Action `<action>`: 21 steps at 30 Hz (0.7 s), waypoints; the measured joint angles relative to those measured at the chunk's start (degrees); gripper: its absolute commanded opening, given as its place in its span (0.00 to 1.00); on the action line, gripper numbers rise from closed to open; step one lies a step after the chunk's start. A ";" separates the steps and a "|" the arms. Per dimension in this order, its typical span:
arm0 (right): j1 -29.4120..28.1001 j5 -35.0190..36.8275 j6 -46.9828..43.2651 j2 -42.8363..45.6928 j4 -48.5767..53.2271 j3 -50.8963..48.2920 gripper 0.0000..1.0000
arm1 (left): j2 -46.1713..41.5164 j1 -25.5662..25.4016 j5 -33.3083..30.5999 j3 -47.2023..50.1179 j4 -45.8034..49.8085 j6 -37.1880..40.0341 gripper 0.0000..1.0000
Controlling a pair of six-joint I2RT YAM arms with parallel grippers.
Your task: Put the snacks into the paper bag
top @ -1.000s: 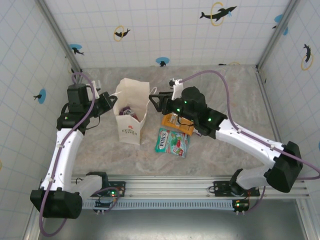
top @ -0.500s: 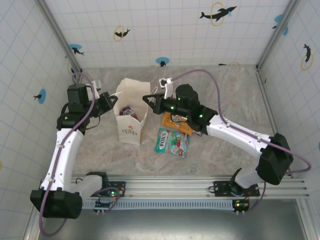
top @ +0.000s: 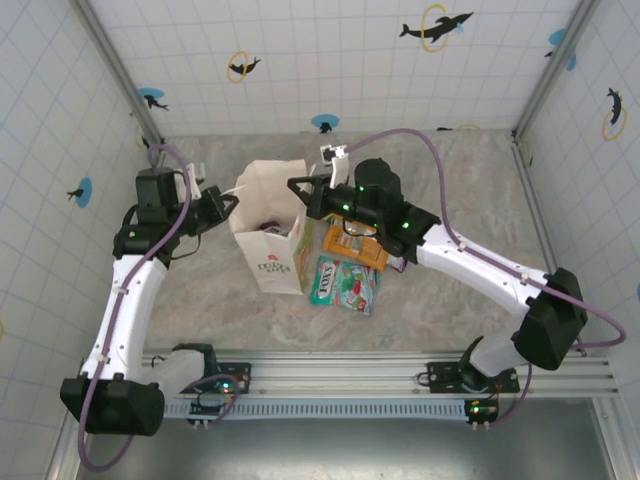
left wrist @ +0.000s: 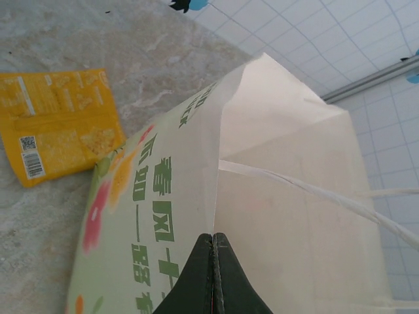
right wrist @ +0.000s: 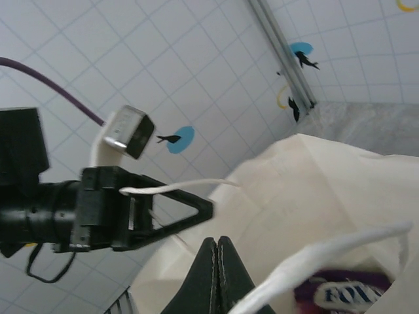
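The white paper bag [top: 272,240] stands tilted mid-table, mouth open. My left gripper [top: 232,200] is shut at its left rim; in the left wrist view the fingers [left wrist: 213,239] show in front of the corner fold of the paper bag [left wrist: 294,196]. My right gripper [top: 294,186] is shut at the bag's right rim, its tips [right wrist: 217,242] over the opening with nothing seen between them. A purple packet [right wrist: 344,296] lies inside. An orange packet [top: 356,247] and a teal packet [top: 343,284] lie on the table right of the bag. The orange packet [left wrist: 55,124] also lies beyond the bag.
A thin white handle [right wrist: 177,187] drapes over my left gripper's black finger [right wrist: 173,219]. Tiled walls enclose the marble table [top: 450,180] on three sides. The arm bases and rail [top: 330,375] run along the near edge.
My right gripper moved slightly left and up at the bag's right rim. The bag tipped, its base sliding right toward the packets. The left gripper stayed put.
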State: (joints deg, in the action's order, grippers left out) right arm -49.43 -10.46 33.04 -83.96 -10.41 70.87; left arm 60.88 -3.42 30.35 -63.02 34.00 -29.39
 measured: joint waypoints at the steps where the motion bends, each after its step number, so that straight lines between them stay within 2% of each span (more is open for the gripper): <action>1: 0.46 -0.02 0.42 0.00 0.04 -0.85 0.00 | 0.00 0.00 -0.24 0.07 0.13 0.28 0.00; 21: 0.98 2.32 0.79 0.50 -0.28 -3.21 0.00 | 0.96 0.00 0.74 3.89 -4.00 1.03 0.00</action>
State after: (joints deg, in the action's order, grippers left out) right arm -48.45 -8.14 33.82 -83.46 -10.70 67.66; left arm 61.84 -3.42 31.09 -59.13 30.00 -28.36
